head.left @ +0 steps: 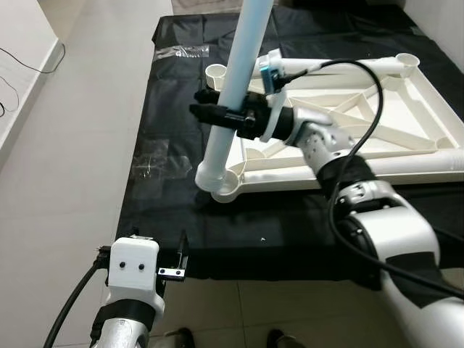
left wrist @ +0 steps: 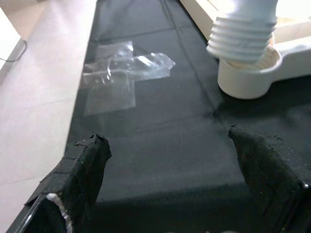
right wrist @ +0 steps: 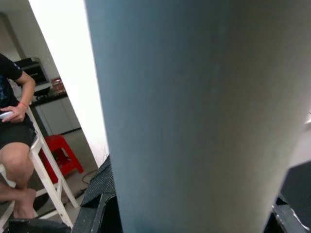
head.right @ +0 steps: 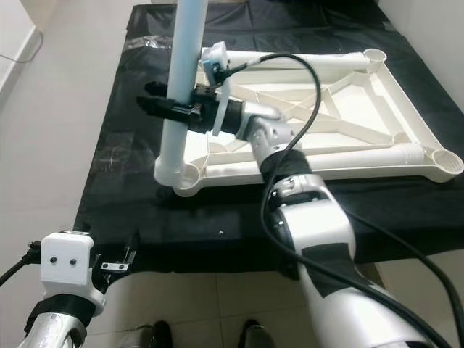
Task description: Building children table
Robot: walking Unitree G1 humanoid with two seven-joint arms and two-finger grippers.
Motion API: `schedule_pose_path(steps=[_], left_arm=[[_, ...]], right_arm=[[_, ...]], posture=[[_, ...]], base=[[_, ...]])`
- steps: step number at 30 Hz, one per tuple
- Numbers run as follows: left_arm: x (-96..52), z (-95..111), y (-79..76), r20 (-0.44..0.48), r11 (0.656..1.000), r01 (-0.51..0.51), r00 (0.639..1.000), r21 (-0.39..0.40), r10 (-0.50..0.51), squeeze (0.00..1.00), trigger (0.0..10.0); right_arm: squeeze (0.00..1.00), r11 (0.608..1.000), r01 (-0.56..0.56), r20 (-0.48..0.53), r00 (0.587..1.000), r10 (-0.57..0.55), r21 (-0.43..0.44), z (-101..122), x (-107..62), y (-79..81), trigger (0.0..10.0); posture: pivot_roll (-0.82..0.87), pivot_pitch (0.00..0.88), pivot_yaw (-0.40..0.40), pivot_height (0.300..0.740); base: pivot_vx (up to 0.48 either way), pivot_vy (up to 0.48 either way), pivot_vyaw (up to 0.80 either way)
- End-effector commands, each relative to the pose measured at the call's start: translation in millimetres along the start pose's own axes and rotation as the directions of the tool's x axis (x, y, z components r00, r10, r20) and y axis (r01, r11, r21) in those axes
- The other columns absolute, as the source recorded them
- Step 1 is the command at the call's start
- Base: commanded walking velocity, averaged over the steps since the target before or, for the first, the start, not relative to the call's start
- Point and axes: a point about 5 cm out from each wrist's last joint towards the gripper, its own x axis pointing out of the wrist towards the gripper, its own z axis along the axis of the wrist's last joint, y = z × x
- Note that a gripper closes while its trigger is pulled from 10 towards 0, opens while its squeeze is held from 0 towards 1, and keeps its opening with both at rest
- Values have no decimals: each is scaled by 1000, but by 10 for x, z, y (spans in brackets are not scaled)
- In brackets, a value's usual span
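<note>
The left end effector (head.left: 181, 255) rests idle, fingers wide apart, at the black cloth's (head.left: 174, 145) near edge. The right end effector (head.left: 212, 110) clamps the pale table leg (head.left: 235, 94), long axis near upright, threaded end down at the tabletop frame's (head.left: 406, 138) near-left corner socket (head.left: 226, 185). Its slight tilt could cross-thread or jam it.

no readable txt, labels or nos. anywhere.

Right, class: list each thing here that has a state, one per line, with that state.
Table leg: near upright, threaded end at the corner socket, not seated.
Tabletop frame: upside down on the black cloth.
Right gripper: jaws shut on the table leg.
Left gripper: jaws open, holding nothing.
Plastic bag: lying flat, looks empty.
</note>
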Motion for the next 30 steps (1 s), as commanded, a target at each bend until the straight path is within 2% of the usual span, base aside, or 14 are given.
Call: schedule_pose_path(steps=[1,6,10,13,15,18,23,26,30], left_arm=[[-21,-28,6,-26,1000,-9,1000,4,9,0,10000],[-17,-45,-3,-28,1000,0,1000,20,1,0,10000],[-15,-33,0,-25,1000,1,1000,28,0,0,10000],[-13,-30,3,-24,1000,-1,1000,29,1,0,10000],[-5,-29,8,-22,999,-2,1000,34,2,0,10000],[-1,-29,7,-21,999,-1,1000,34,1,0,10000],[11,-30,2,-17,999,-2,1000,32,3,0,10000],[15,-36,-16,-15,1000,-2,1000,31,3,0,10000],[13,-34,-20,-14,1000,-5,1000,31,5,0,10000]], right_arm=[[0,999,-18,3,1000,18,29,-5,-7,0,10000],[0,998,-55,-24,998,55,6,8,-43,8,10000],[0,992,-127,-124,984,126,-6,-168,-57,59,10000],[0,990,-139,-139,981,137,-6,-201,-55,70,10000],[0,987,-154,-222,964,143,-32,-324,-39,90,10000],[0,986,-163,-250,957,147,-41,-355,-29,98,10000],[0,971,-225,-348,919,187,-74,-411,34,138,10000],[0,950,-305,-404,879,255,-63,-460,60,189,10000],[0,936,-349,-417,858,299,-47,-482,92,222,10000]], posture=[[27,317,-6,740],[24,308,-9,740],[30,303,-8,740],[30,303,-8,740],[29,299,-7,740],[29,294,-9,740],[23,287,-11,740],[21,278,-21,740],[23,276,-25,740]], base=[[0,0,0],[0,0,0],[0,0,0],[0,0,0],[0,0,0],[0,0,0],[0,0,0],[0,0,0],[0,0,0]])
